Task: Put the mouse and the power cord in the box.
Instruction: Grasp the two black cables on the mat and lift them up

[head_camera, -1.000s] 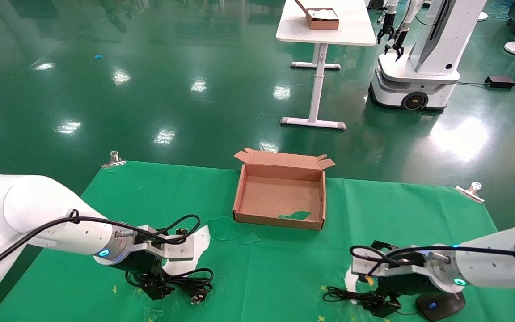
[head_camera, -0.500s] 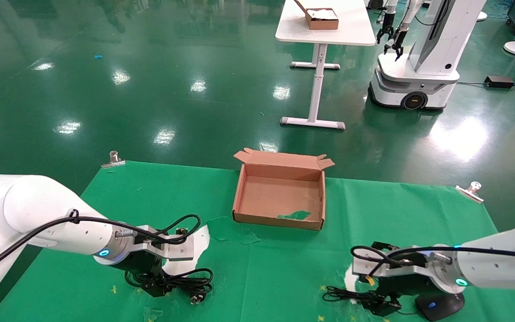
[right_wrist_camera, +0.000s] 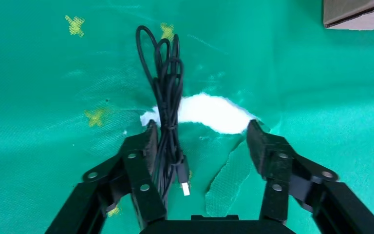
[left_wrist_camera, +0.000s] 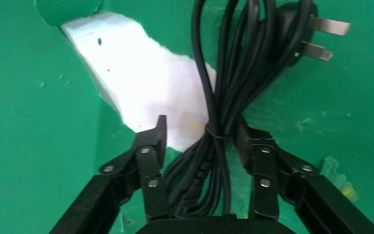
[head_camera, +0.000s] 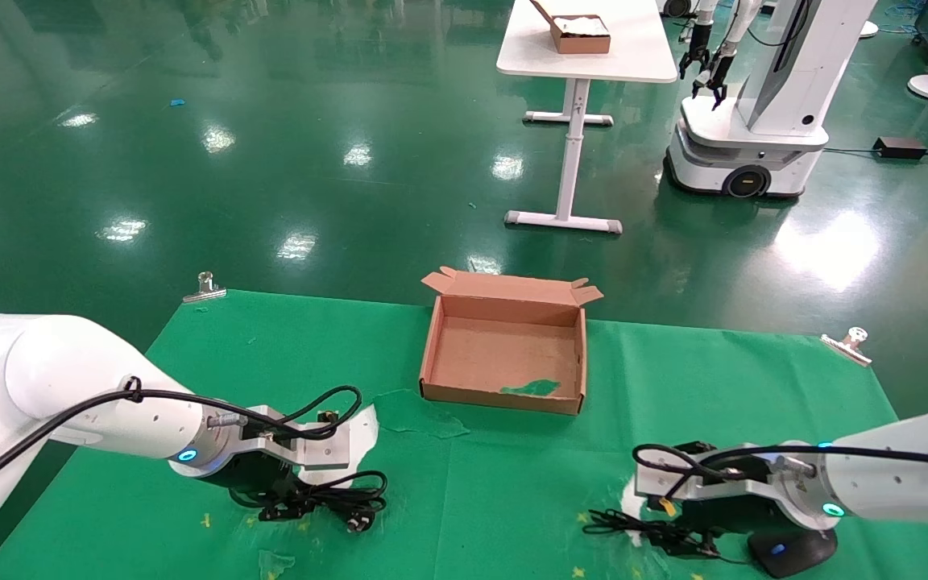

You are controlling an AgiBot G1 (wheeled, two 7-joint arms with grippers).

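Straddling cables, both arms low over the green desk (head_camera: 512, 499).
Left end effector (left_wrist_camera: 202, 139) open around rubbery power cord (left_wrist_camera: 233, 83); right end effector (right_wrist_camera: 202, 141) open beside mouse (head_camera: 790, 549) cable; cardboard box (head_camera: 504, 396) centre.

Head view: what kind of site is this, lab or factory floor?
Most likely a robotics lab or test hall: glossy green floor, another wheeled robot parked by a white table, and a work table under clipped green cloth.

Cloth: green (head_camera: 512, 483), torn in places, white exposed.
Clips: metal, far left (head_camera: 205, 287) and far right (head_camera: 848, 341) corners.
Far table: white (head_camera: 589, 40), a small box (head_camera: 579, 32) possibly holding white items.
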